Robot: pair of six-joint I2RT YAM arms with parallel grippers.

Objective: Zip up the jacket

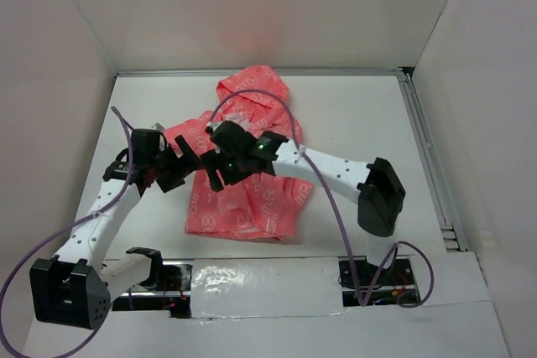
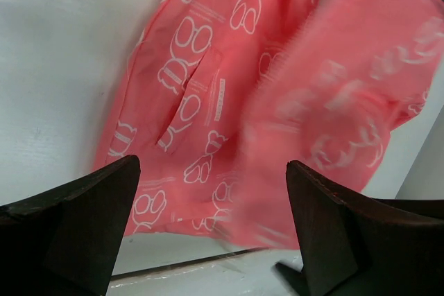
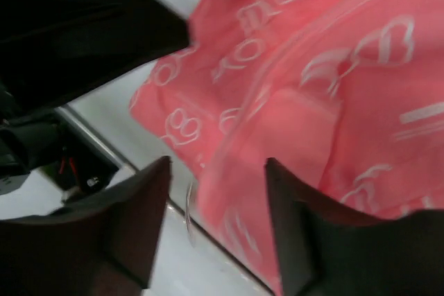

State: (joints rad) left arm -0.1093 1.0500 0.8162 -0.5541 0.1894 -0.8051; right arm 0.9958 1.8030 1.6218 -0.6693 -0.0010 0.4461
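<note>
the jacket (image 1: pixel 252 207) lay mid table (image 1: pixel 352 115), hood toward 12 o'clock. left gripper (image 2: pixel 214 164) and right gripper (image 3: pixel 218 163) hung over it, fingers apart, holding nothing; zipping seemed hardly begun.

Your top camera looks down from above and behind the arm bases (image 1: pixel 70 293) onto the table (image 1: pixel 361 115). Each wrist camera looks past its own fingers (image 2: pixel 76 220), close above the jacket (image 2: pixel 208 102), which all views share.
</note>
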